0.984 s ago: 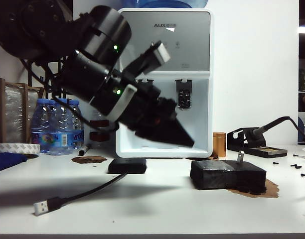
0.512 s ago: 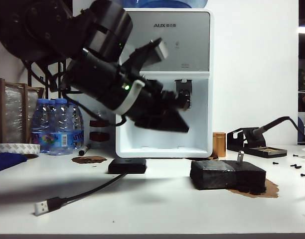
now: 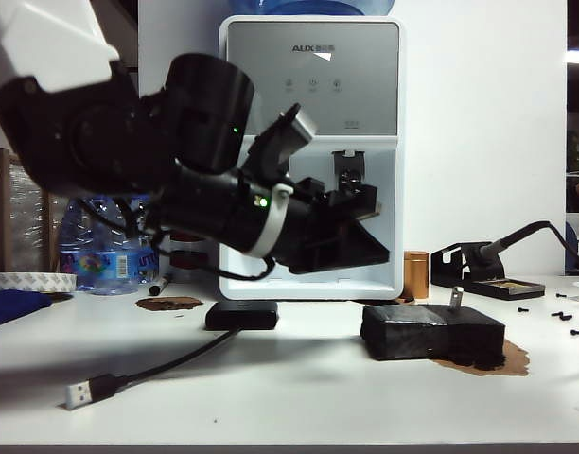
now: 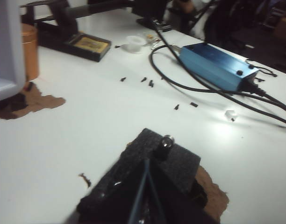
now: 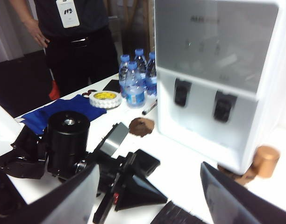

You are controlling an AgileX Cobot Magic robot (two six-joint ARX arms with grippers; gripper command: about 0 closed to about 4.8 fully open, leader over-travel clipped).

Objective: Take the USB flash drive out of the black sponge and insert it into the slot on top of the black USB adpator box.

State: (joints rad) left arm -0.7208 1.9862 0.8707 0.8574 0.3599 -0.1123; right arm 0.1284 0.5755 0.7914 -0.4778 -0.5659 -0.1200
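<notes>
The flash drive stood upright in the black sponge, lower right of the exterior frame, so nothing of the task was done yet; the drive was not pulled out, and the slot on the small black adapter box, lower centre-left on the worktop, could not be made out from here; the box's cable trailed off to a silver plug at lower left.

The left end effector hung in mid-frame above the worktop, between the box and the sponge, in front of the white water dispenser; its tips looked drawn together to a point, though whether they were truly pressed together I could not tell; nothing showed between them. In its own wrist view the sponge filled the lower middle with the drive poking out of its top, the dark tips just below it.

The right end effector was out of the exterior frame; its two fingers stood spread wide and empty at the lower edge of its wrist view.

Left to do, by my reckoning: pinch the drive, lift it free, carry it over to the box, push it into the slot.
</notes>
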